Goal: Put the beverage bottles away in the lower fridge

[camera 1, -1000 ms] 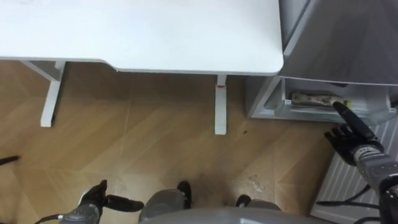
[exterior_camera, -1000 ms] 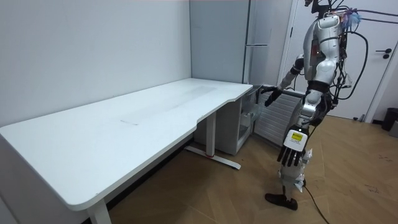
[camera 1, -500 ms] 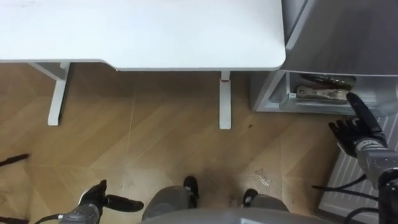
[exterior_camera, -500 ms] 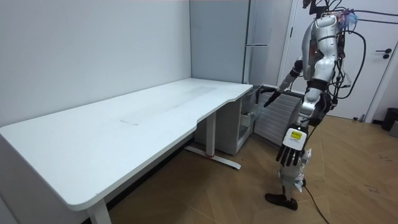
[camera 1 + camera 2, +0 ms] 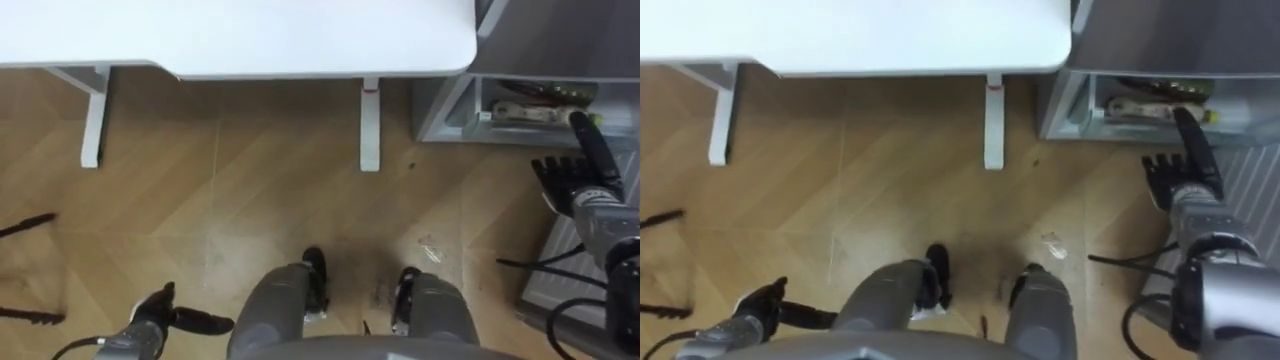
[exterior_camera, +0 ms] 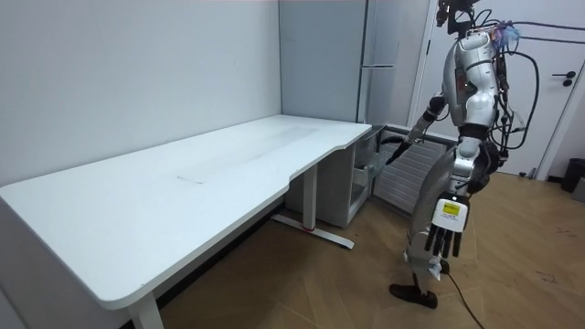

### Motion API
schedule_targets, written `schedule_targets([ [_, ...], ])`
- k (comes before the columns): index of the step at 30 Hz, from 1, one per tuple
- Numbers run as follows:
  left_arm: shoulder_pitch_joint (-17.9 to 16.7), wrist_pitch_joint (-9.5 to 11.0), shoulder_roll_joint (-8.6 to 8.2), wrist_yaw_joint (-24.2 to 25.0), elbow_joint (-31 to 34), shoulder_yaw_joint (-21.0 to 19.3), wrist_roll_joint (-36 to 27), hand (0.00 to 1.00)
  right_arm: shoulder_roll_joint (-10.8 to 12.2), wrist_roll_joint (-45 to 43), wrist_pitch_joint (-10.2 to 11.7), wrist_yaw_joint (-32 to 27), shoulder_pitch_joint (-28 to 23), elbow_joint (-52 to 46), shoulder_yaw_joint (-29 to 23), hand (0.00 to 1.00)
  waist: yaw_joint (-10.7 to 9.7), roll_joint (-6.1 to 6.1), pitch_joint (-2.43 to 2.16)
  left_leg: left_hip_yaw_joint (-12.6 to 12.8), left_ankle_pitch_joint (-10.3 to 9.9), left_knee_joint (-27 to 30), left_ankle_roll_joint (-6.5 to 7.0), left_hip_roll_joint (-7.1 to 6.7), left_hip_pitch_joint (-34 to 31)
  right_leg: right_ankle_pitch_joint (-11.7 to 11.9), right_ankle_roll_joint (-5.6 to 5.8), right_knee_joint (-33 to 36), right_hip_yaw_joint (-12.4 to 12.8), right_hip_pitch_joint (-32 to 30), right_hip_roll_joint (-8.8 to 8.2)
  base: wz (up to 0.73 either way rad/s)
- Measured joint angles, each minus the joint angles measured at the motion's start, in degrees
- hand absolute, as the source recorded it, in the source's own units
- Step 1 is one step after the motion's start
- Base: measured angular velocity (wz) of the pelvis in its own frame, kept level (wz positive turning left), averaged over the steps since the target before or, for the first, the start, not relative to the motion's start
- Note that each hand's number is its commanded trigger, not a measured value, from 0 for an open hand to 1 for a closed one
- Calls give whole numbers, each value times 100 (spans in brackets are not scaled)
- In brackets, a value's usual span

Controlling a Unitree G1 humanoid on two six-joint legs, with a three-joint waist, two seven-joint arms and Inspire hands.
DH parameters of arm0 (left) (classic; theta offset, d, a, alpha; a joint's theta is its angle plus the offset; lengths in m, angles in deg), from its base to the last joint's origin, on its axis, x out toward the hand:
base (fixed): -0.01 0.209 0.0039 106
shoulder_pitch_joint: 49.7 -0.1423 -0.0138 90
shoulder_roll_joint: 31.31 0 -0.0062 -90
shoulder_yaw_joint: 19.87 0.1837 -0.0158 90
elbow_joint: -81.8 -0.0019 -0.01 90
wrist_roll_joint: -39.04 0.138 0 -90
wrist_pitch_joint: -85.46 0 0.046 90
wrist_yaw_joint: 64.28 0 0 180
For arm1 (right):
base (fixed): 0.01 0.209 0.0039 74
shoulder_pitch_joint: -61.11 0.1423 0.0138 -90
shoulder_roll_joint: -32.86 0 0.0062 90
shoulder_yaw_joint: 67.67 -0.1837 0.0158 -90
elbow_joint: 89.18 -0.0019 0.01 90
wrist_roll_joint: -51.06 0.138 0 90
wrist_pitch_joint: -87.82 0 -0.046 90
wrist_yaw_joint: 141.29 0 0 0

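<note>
Fingers loosely spread, the left robot hand (image 5: pixel 150 322) is hanging empty at 7 o'clock. At 3 o'clock the right robot hand (image 5: pixel 572 187), also empty, is pointing straight, spread fingers toward 12, probably to work at the open lower fridge (image 5: pixel 452 108). Inside, pale packs (image 5: pixel 522 114) are lying with long axes running 9-to-3. Whether they are drinks cannot be told. The counter (image 5: pixel 300 40) is spanning 12.

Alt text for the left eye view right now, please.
The robot's right hand, fingers straight, reaches toward the open lower fridge at the right, beside a white table. Its left hand hangs low over the wooden floor.
</note>
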Motion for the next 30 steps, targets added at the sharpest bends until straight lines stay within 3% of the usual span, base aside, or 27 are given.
schedule_targets([
  [4, 89, -111, -7, -222, 4, 126, -7, 0, 5, 217, 79, -164, 115, -27, 15, 0, 136, -123, 9, -14, -298, 980, -29, 68, -972, -349, -88, 1075, 92, -985, -77, 3],
  [8, 145, -128, 1, -270, 36, 476, -61, 0, -49, 320, 148, -271, 279, -83, 213, 0, 128, -132, 1, -210, -488, 1841, -51, 65, -1797, -622, -172, 1889, -17, -1645, -175, 21],
  [13, 167, -239, -1, -283, 222, 585, -121, 0, -167, 292, 182, -294, 459, -153, 607, 0, 182, -215, -1, -212, -775, 2756, -32, 33, -2553, -976, -160, 2858, 76, -2374, -351, 11],
  [19, 152, -224, 32, -313, 504, 588, -254, 0, -268, 313, 188, -331, 685, -562, 681, 0, 240, -347, -4, -197, -891, 3349, 7, -48, -3159, -1215, -163, 3534, 156, -2965, -537, 9],
  [23, 132, -214, 94, -325, 578, 666, -360, 0, -315, 290, 199, -646, 886, -757, 717, 0, 226, -479, 0, -218, -951, 3608, 29, -61, -3389, -1279, -141, 3786, 186, -3165, -562, 5],
  [30, -46, -16, 98, -320, 728, 616, -335, 0, -315, 293, 263, -1335, 889, -1343, 760, 0, 249, -519, 0, -168, -1081, 3885, 67, -54, -3558, -1360, -109, 4017, 322, -3357, -553, -6],
])
